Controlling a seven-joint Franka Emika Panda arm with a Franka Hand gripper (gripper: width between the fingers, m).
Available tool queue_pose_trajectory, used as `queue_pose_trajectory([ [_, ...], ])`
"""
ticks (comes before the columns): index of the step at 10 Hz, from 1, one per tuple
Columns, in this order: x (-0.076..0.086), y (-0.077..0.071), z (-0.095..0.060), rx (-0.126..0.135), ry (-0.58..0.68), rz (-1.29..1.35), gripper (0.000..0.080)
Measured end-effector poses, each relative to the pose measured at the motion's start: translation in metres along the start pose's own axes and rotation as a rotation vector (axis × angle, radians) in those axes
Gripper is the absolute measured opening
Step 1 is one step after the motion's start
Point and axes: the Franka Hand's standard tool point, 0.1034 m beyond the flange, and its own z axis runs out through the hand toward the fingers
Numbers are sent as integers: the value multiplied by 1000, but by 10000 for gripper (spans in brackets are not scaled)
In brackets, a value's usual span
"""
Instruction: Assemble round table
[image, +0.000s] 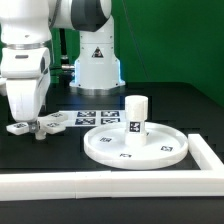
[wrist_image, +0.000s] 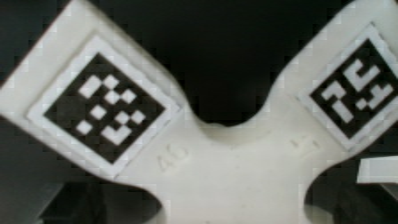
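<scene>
The gripper (image: 36, 117) hangs low, directly above the cross-shaped piece (image: 33, 127), which lies flat at the exterior view's left. Its jaws are apart. The post (image: 137, 113) stands upright on the round disc (image: 150, 152), well apart towards the exterior view's right.

Panda arm (image: 25, 60) hangs vertical, wrist straight down. Gripper (image: 34, 120) low, directly over cross-shaped piece (image: 52, 124), fingertips at its level. Jaws open; grip unconfirmed.
</scene>
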Motion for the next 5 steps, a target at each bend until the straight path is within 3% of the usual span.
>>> queue_pose_trajectory([
  [4,-1,-2,2,4,1,5,634],
  [5,-1,-2,1,3,1,6,461],
])
